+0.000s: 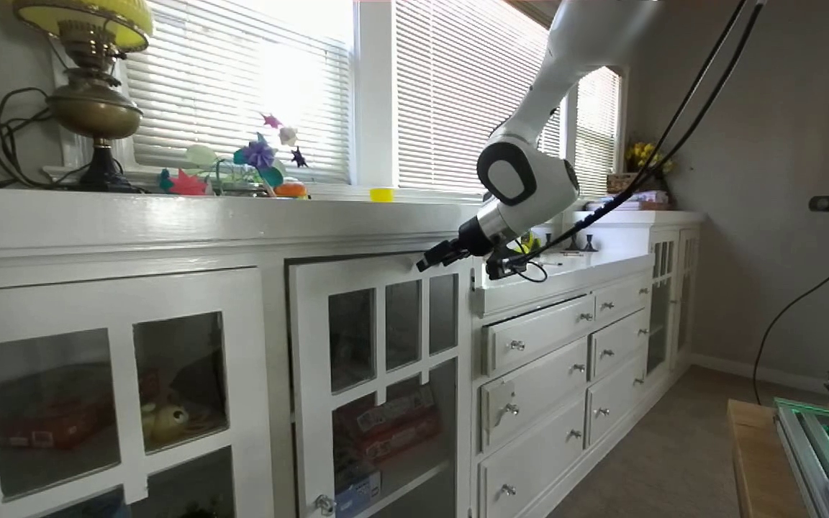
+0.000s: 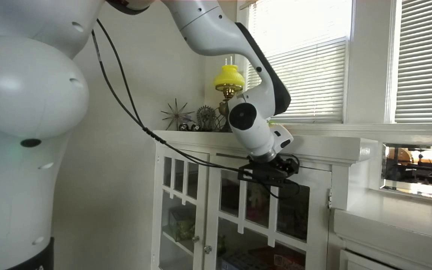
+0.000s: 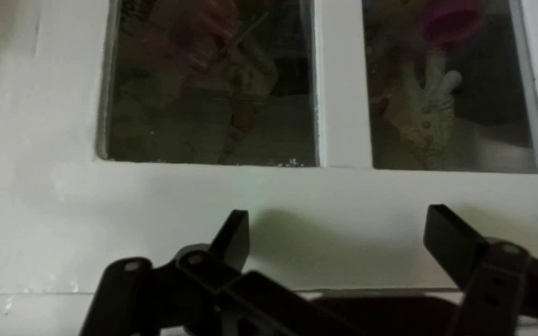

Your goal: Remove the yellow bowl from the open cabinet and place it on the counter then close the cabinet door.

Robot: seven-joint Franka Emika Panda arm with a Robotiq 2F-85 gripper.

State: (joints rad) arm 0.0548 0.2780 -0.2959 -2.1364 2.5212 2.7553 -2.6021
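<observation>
One knob (image 1: 324,505), at left in an exterior view, marks the free edge of the cabinet door (image 1: 378,385), which appears slightly ajar; to close it well, we would press slowly on its frame (image 1: 311,360), not the glass (image 1: 404,324), near this edge. Farther right, the yellow bowl (image 1: 381,194) rests on the ledge by the window. Rightmost, the gripper (image 3: 336,224) stands wide and empty before the door's top rail (image 3: 325,193); contact we cannot confirm.

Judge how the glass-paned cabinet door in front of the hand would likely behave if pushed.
The glass-paned cabinet door would probably swing rather than slide, given the hinge at its edge. Its broad white frame suggests it should feel stiff. The glass panes are likely its fragile part, so the top rail facing the hand seems safer to push.
</observation>
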